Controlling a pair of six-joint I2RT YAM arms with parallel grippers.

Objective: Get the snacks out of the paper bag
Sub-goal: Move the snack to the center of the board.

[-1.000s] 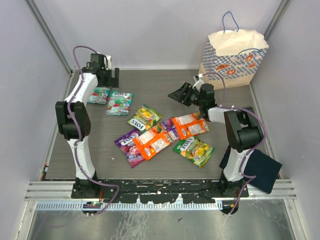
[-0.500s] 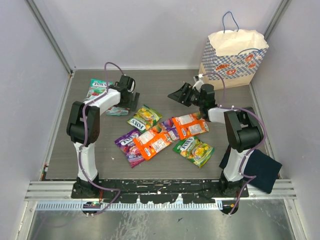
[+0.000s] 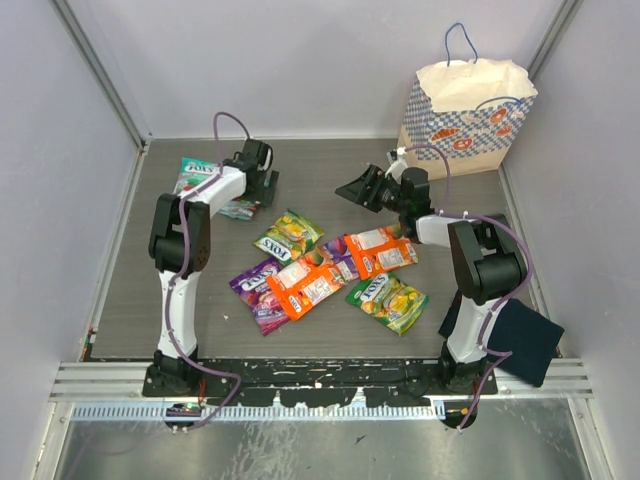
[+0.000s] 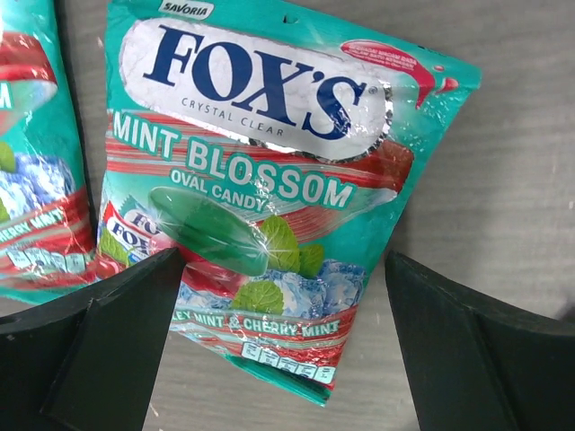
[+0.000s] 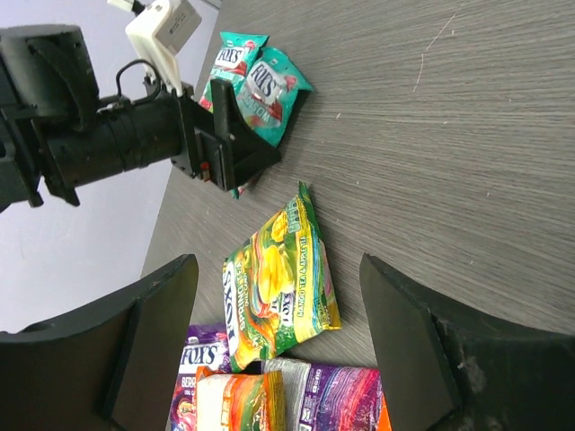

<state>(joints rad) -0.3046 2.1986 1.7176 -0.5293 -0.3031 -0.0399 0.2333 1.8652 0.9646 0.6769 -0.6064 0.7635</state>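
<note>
The paper bag (image 3: 465, 105) stands upright at the back right. Several snacks lie on the table: two teal packets (image 3: 197, 174) (image 3: 238, 210) at the back left, and green-yellow (image 3: 288, 235), orange (image 3: 308, 285) and purple (image 3: 255, 285) ones in the middle. My left gripper (image 3: 262, 190) is open and empty, low over the right teal packet (image 4: 260, 180), its fingers (image 4: 99, 359) straddling the packet's lower end. My right gripper (image 3: 360, 188) is open and empty, hovering right of centre and facing the green-yellow packet (image 5: 278, 274).
A dark navy folded cloth (image 3: 515, 335) lies at the front right by the right arm's base. Another orange packet (image 3: 380, 250) and a green-yellow one (image 3: 388, 298) lie near the right arm. Grey walls close the table on three sides.
My left arm swung from the back left corner to the right and down over the right teal packet. The right arm and the packets in the middle have not moved, but the right teal packet has shifted a little toward the back.
</note>
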